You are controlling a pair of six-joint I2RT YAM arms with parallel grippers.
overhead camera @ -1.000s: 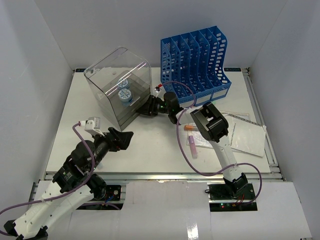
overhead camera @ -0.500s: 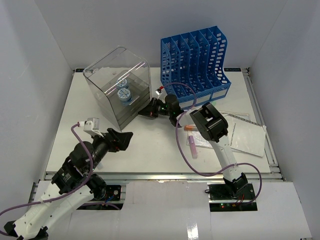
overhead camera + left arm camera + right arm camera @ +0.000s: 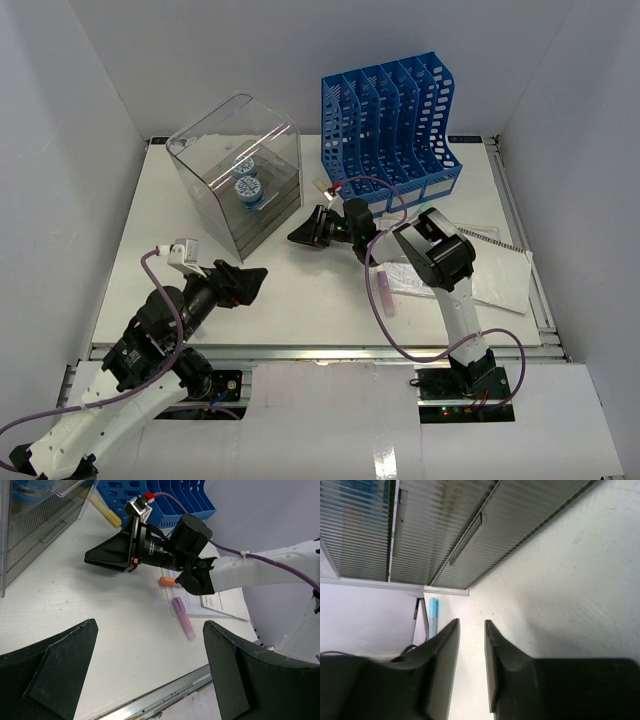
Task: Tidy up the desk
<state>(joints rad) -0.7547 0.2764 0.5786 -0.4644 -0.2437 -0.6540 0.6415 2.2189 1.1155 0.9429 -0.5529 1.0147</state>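
Hovering the right gripper [image 3: 471, 625] just beside the drawer box [image 3: 225, 165], you are carrying its fingers nearly together on nothing; be widening them before reaching for anything. Your left gripper [image 3: 247, 277] is hanging wide apart, empty. The desk [image 3: 300, 300] beneath both arms is bearing one drawer box, one blue rack [image 3: 390, 110], one pink pen [image 3: 385, 293], one orange stub [image 3: 167, 581], perhaps one yellow pen [image 3: 105, 510].

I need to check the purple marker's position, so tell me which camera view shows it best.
The left wrist view: the purple marker lies large and unblocked on the desk. The top external view shows it small, beside the right arm. The right wrist view does not show it.
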